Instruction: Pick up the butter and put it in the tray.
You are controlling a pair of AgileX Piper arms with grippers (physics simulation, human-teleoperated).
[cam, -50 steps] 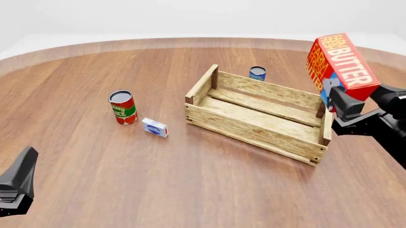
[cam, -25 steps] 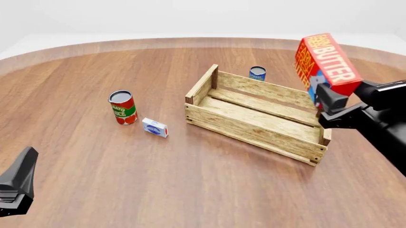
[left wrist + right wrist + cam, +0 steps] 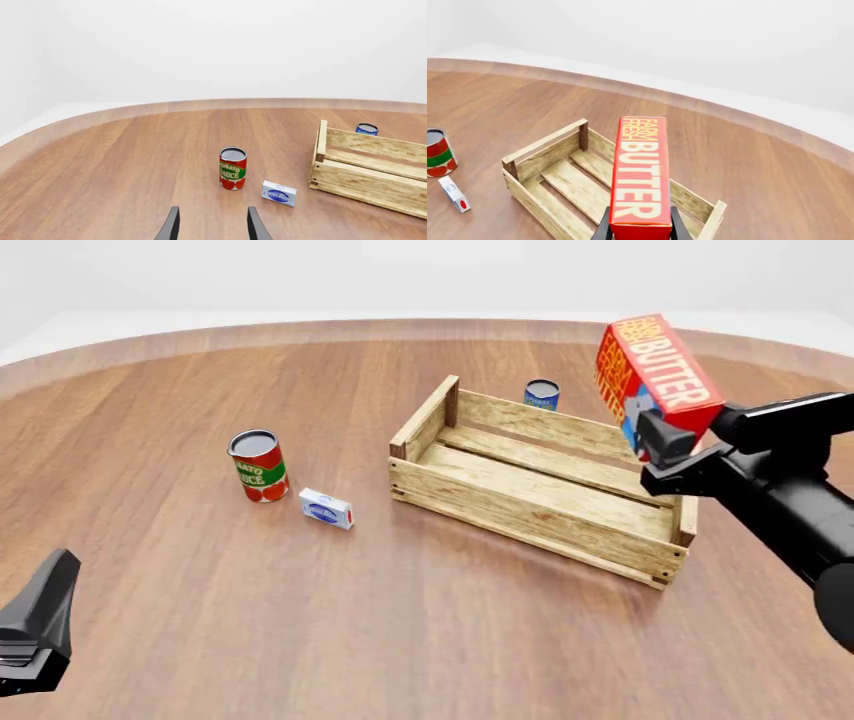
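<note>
The butter (image 3: 657, 373), a red-orange carton with white lettering, hangs tilted in the air above the right end of the tray (image 3: 534, 516), a large pale wooden slat crate. My right gripper (image 3: 665, 446) is shut on the carton's lower end. In the right wrist view the butter (image 3: 639, 172) stands up between the fingers of the right gripper (image 3: 639, 231), with the tray (image 3: 544, 144) below and beyond it. My left gripper (image 3: 36, 626) stays low at the near left edge. The left gripper (image 3: 212, 229) is open with nothing between its fingers.
A red tomato sauce can (image 3: 259, 466) stands left of the tray, with a small white-and-blue box (image 3: 327, 508) lying beside it. A blue can (image 3: 541, 393) stands just behind the tray's far wall. The wooden table's curved far edge (image 3: 400, 328) runs across the back.
My right gripper has carried the butter leftward, from outside the tray's right end to above it. The left arm has not moved.
</note>
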